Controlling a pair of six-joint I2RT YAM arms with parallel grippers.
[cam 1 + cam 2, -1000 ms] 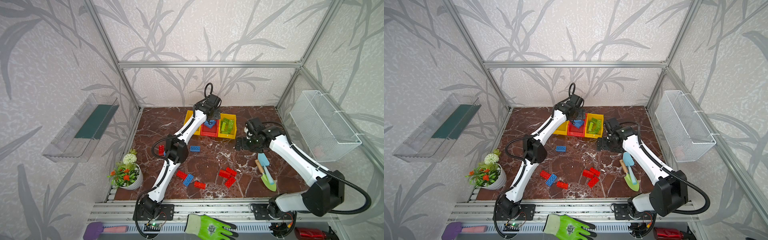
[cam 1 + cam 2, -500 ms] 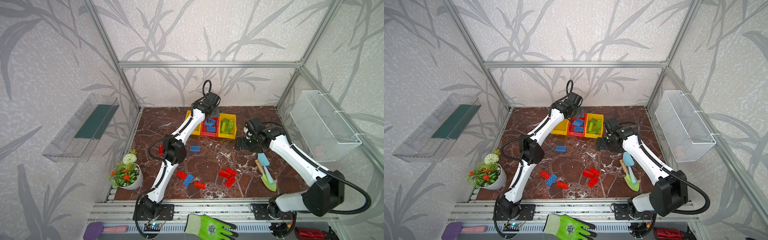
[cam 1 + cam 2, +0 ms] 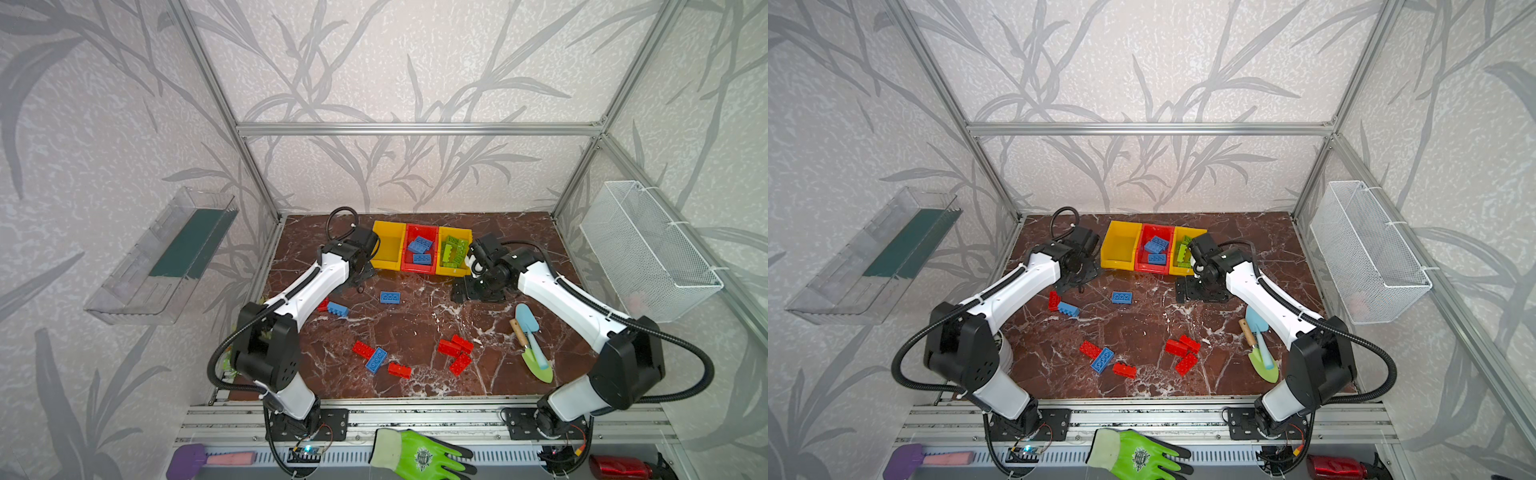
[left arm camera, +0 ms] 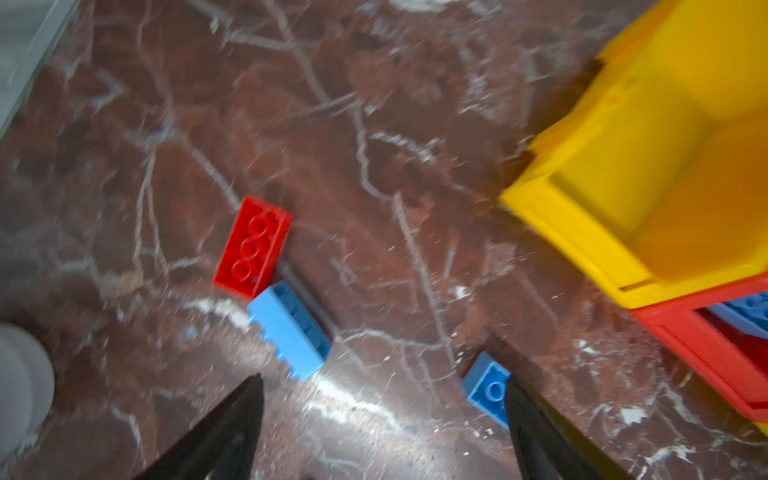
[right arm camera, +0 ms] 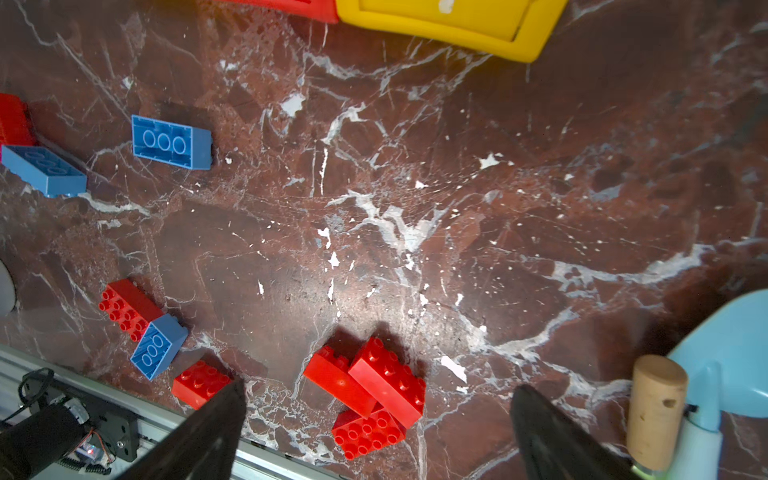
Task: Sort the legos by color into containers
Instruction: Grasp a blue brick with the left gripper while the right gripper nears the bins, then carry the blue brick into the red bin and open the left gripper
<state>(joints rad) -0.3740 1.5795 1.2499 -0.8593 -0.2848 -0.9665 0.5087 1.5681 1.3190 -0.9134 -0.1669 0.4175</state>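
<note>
In a top view, chunky studded red and blue legos (image 3: 449, 347) strewn over the counter (image 3: 415, 324), blue and lime ones inside the joined yellow-red-yellow containers (image 3: 388, 249). Left wrist view: left pincer (image 4: 382, 376) spread, empty. Right wrist view: right pincer (image 5: 379, 385) likewise.

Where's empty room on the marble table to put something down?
The brown marble tabletop is bare between the lone blue plastic brick and the three clustered red plastic bricks. One yellow plastic bin is empty. Crowded: near the front edge.

Blue legos (image 3: 420, 246) in red container (image 3: 417, 269), green legos (image 3: 453, 250) in yellow container (image 3: 453, 272), reds (image 3: 455, 351) loose.
</note>
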